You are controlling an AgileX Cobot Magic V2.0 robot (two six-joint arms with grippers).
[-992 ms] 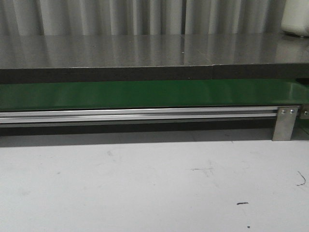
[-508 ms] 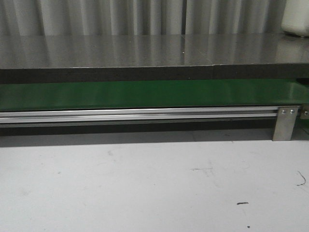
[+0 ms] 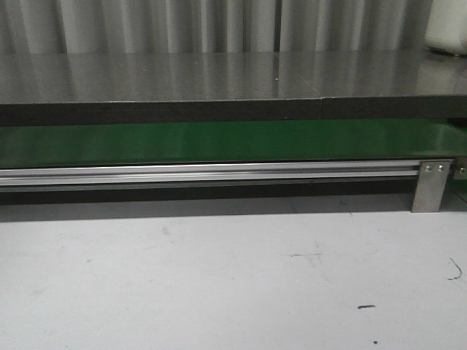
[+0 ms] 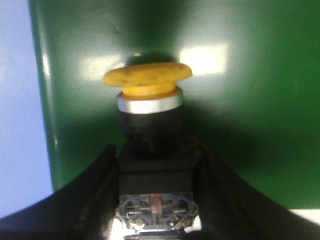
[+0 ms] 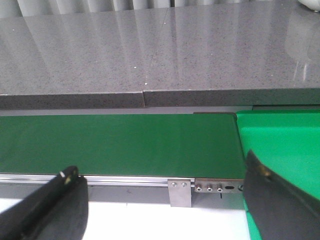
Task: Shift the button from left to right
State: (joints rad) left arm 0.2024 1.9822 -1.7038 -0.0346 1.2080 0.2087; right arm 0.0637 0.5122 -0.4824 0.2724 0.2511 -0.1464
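The button (image 4: 150, 125) sits between the fingers of my left pincer (image 4: 155, 200), over green belt. Its orange-yellow mushroom head tops a silver collar and black body.

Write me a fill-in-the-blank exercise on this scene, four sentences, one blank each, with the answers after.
1. The button sits between the fingers of the ____ gripper.
2. The button's round head is ____ in colour.
3. The belt behind the right gripper is ____ in colour.
4. The right gripper's jaws stand ____, with nothing between them.

Missing words: left; yellow; green; open
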